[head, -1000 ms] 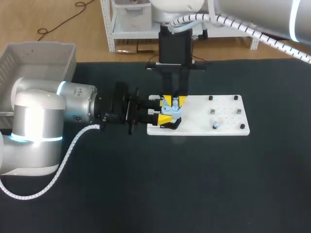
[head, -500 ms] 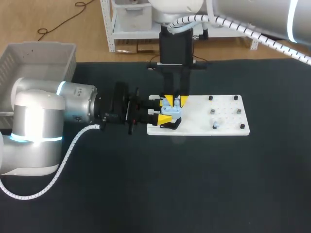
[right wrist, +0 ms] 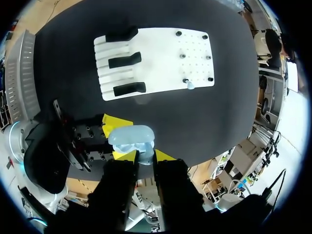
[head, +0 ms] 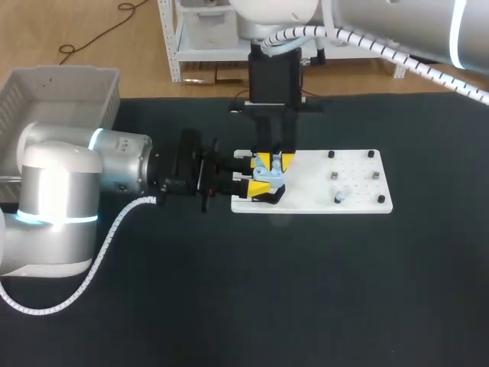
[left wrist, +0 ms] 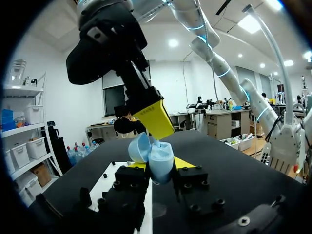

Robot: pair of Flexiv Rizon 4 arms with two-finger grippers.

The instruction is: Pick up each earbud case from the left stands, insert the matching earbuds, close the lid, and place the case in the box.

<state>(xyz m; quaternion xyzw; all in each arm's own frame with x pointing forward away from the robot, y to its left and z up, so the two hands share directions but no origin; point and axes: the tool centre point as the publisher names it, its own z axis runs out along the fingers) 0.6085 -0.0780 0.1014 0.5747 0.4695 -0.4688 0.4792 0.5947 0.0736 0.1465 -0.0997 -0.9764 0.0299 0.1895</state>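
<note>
Above the black table [head: 229, 290], left tool [left wrist: 162, 165] clamps the open case [right wrist: 131, 136]; right wrist view reveals right tool [right wrist: 145, 156] pinching an earbud [right wrist: 145, 154].

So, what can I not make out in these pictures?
Head view: the inside of the case, covered by the left tool and the right tool.
Left wrist view: the case wells, hidden behind the lid.
Right wrist view: just where the right tool grips the earbud; the spot is too small.
Head view: the tiny thing on the board, too small to name.

Left gripper [head: 258, 174] and right gripper [head: 275, 162], clamped, adjacent
</note>
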